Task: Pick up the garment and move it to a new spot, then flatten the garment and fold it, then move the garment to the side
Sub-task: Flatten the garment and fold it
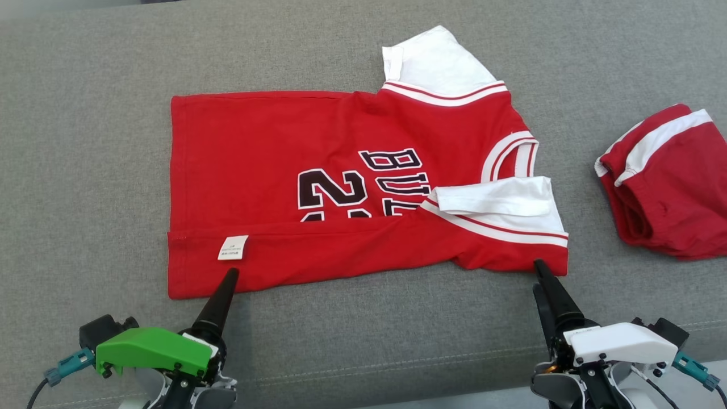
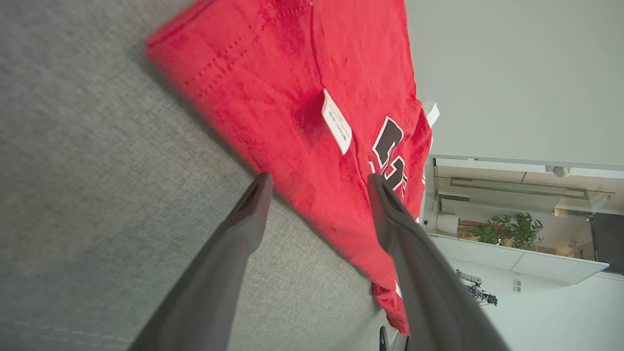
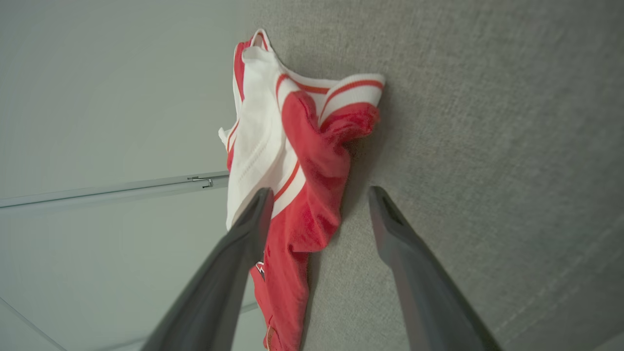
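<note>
The garment (image 1: 318, 170) is a red jersey T-shirt with white sleeves and dark lettering, spread across the grey cushion (image 1: 85, 170) with its neck to the right. Its near long edge is folded over, showing a white label (image 1: 233, 247). The near white sleeve (image 1: 500, 201) lies folded onto the chest. My left gripper (image 1: 229, 278) is open at the near edge, just below the label; the red cloth (image 2: 302, 97) lies beyond and between its fingers. My right gripper (image 1: 540, 270) is open at the near shoulder corner, whose bunched cloth (image 3: 302, 161) sits between its fingertips.
A second red garment with white trim (image 1: 664, 182) lies crumpled at the right of the cushion. A seam (image 1: 397, 363) runs along the cushion's front, close to both wrists. Grey cushion extends to the left and behind the shirt.
</note>
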